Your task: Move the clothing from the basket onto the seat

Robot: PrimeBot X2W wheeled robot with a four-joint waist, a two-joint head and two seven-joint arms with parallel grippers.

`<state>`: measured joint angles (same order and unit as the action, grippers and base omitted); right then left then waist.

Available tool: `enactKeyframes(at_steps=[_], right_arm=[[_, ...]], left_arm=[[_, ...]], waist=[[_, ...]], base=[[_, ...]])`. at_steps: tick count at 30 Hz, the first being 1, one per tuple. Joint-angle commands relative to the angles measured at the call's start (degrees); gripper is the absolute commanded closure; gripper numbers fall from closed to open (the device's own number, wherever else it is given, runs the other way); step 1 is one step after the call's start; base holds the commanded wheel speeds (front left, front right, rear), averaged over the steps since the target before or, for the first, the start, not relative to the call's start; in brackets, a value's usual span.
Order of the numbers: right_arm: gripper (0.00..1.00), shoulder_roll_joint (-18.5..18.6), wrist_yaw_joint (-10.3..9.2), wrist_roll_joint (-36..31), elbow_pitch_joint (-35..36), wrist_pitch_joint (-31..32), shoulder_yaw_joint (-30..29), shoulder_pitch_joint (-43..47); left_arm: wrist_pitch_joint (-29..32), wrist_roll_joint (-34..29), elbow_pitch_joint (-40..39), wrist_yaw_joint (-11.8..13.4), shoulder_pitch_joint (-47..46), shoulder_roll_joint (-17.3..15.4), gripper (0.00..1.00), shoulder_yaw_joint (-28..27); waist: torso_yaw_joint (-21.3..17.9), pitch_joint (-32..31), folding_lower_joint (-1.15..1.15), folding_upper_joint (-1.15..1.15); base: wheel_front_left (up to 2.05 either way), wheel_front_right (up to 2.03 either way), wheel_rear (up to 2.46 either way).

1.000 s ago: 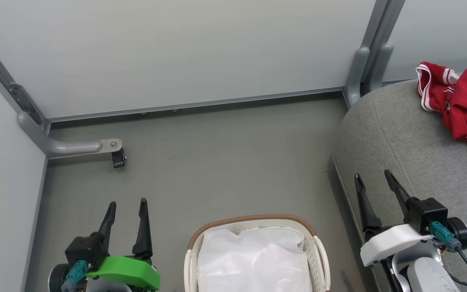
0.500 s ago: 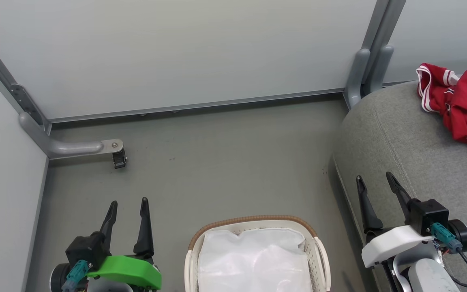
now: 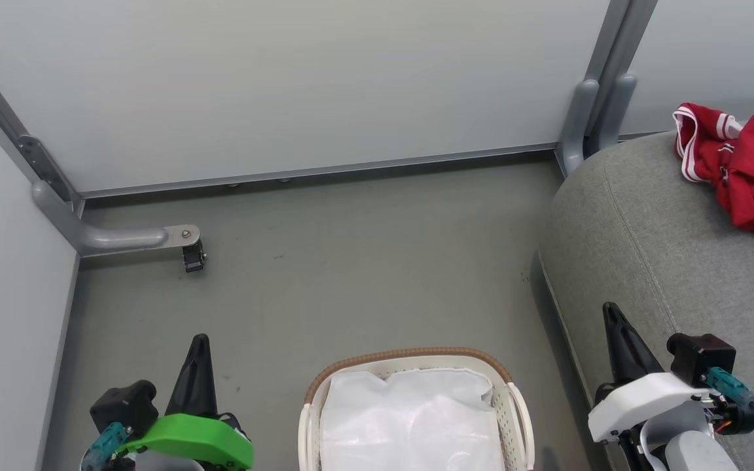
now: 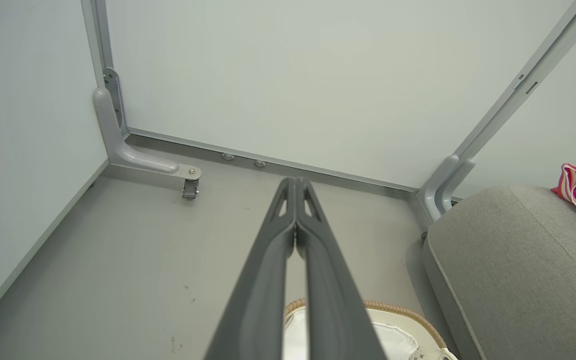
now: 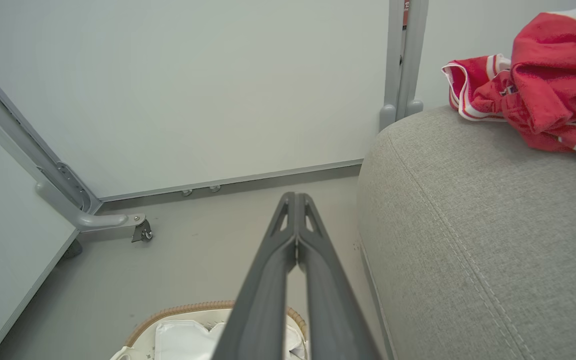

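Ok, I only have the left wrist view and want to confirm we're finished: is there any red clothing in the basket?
Observer: From the head view, the basket holds its white lining, with no red in the part I can see.
Operator: And the red scrap at my right edge?
Observer: That is the clothing, a bunched red and white heap lying on the seat.
Operator: Is the other arm carrying anything?
Observer: No, the right gripper is shut with nothing between its fingers.
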<state>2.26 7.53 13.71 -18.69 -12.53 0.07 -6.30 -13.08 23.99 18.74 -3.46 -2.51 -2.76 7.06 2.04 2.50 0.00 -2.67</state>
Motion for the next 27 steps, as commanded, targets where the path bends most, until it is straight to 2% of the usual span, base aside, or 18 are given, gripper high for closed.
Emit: enactKeyframes(at_steps=[1,6,27], right_arm=[[1.0,0.21,-0.01,2.86,0.79,0.56,-0.48,-1.26],[1.0,0.24,-0.01,8.15,1.03,1.7,-0.76,-1.3],[1.0,0.41,-0.02,27.63,1.5,6.43,-2.36,-1.93]], left_arm=[[0.56,2.46,-1.34,0.26,-0.9,-0.07,1.0,-0.78],[1.83,7.04,-2.05,0.4,-1.1,-0.07,1.0,-1.63],[6.69,23.98,-4.2,0.84,-2.38,-0.1,1.0,-5.01]], waist=[[-0.03,0.0,0.0,0.0],[-0.12,0.1,0.0,-0.07],[-0.48,0.1,0.0,-0.08]], base=[[0.0,0.0,0.0],[0.0,0.0,0.0],[0.0,0.0,0.0]])
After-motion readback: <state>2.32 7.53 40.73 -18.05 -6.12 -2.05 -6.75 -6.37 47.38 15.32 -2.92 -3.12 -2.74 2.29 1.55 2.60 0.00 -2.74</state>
